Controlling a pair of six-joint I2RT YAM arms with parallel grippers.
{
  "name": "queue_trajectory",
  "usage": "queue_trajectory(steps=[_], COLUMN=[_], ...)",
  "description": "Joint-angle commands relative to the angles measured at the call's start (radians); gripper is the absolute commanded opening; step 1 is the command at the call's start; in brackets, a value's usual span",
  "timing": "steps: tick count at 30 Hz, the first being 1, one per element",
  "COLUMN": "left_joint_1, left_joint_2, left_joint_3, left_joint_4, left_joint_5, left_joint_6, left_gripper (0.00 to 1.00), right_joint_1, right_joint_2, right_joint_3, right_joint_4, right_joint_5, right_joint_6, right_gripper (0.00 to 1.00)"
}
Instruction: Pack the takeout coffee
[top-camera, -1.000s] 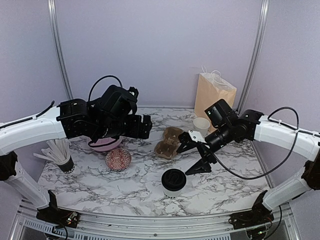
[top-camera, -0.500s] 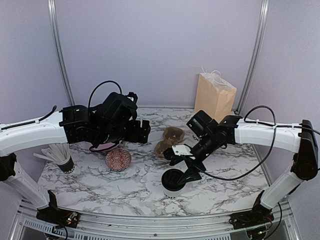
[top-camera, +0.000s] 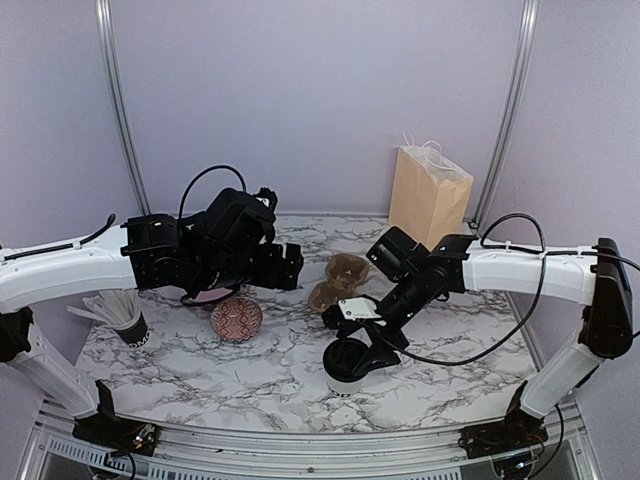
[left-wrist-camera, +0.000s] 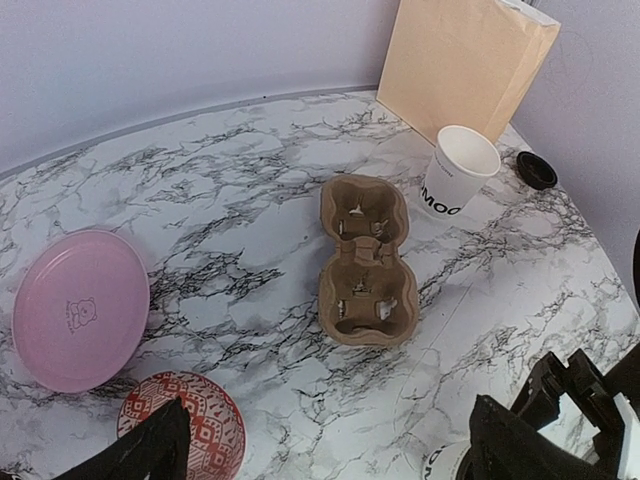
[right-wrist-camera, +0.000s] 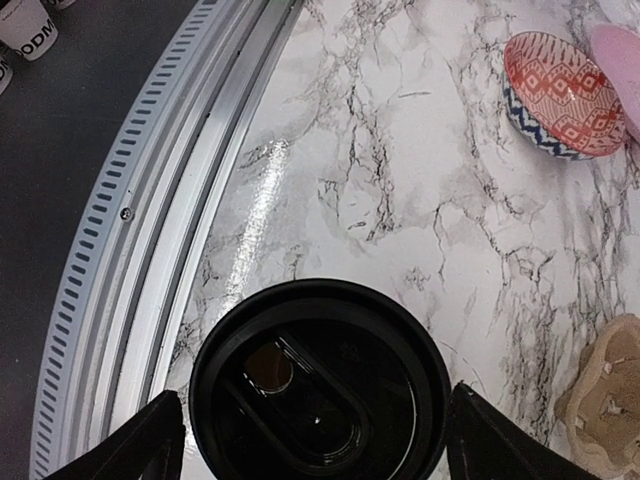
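1. The right gripper (right-wrist-camera: 315, 430), jaws spread, straddles the lidded coffee cup (right-wrist-camera: 320, 375) near the front of the table (top-camera: 480, 370).
2. Advisable: descend onto the paper wall, squeeze gently, carry upright to the pulp tray (left-wrist-camera: 365, 262).

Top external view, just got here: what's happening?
The right gripper is down at the lidded coffee cup near the front edge of the table, its open fingers on either side of the lid, not yet closed on it. The left gripper hovers open and empty above the table. The brown cup tray holds nothing. A second cup stands lidless by the paper bag, with a loose black lid beside it.
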Motion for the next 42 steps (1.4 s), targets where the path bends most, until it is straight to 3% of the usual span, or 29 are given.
queue_trajectory(steps=[1,3,15,22,29,33,42], left_joint_1=[0.006,0.007,0.008,0.008,0.008,0.008,0.009], left_joint_2=[-0.008,-0.007,0.004,0.013,0.013,0.015,0.012], left_joint_3=[-0.009,-0.008,-0.008,-0.005,-0.006,-0.004,-0.003], left_joint_4=[0.02,0.019,0.022,0.021,0.022,0.022,0.024], left_joint_5=[0.013,0.017,0.034,0.045,0.051,0.053,0.052], left_joint_6=[-0.003,-0.005,-0.011,-0.011,-0.01,-0.009,0.001], left_gripper=[0.98,0.98,0.98,0.97,0.97,0.97,0.97], right_joint_1=[0.015,0.015,0.027,0.029,0.008,-0.122,-0.558], right_joint_2=[0.014,0.019,-0.015,-0.029,-0.114,-0.165,-0.197], right_joint_3=[0.012,0.011,-0.026,-0.02,-0.017,-0.017,-0.013], right_joint_4=[-0.009,0.0,0.018,0.012,-0.017,-0.057,-0.078], right_joint_5=[0.023,0.035,0.082,0.087,0.145,0.124,0.179], right_joint_6=[0.006,0.018,0.011,0.03,0.061,0.053,-0.04], right_gripper=[0.84,0.8,0.82,0.67,0.65,0.65,0.63])
